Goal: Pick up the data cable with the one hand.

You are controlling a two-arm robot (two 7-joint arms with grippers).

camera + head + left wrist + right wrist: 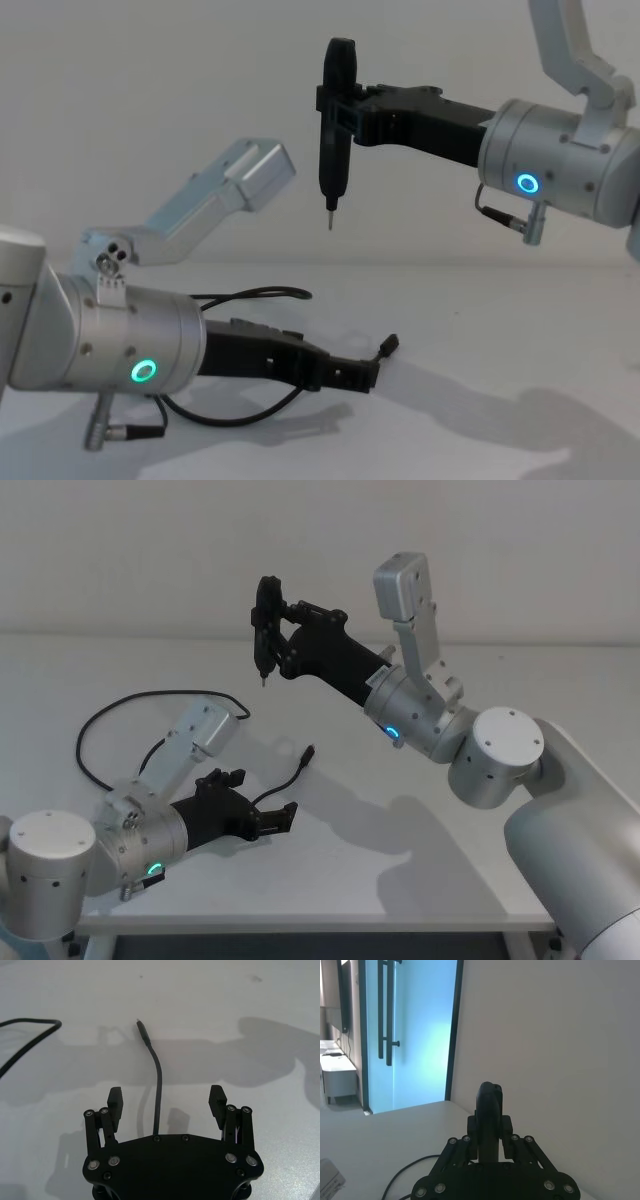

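Observation:
The data cable [100, 712], a thin black cord, lies in a loose loop on the white table at the left, and one small plug [308, 752] points toward the middle. My left gripper [268, 795] hovers low over the table, open. In the left wrist view the data cable [159, 1077] runs out from under the palm between the spread fingers [116, 1096], touching neither. My right gripper [265, 630] is raised high over the table, shut on a black pen-shaped tool [335, 120] with a metal tip pointing down.
The white table's front edge [300, 918] lies close below my left arm. A plain wall stands behind. The right wrist view shows a glass door [405, 1035] and a low white cabinet [337, 1072] far off.

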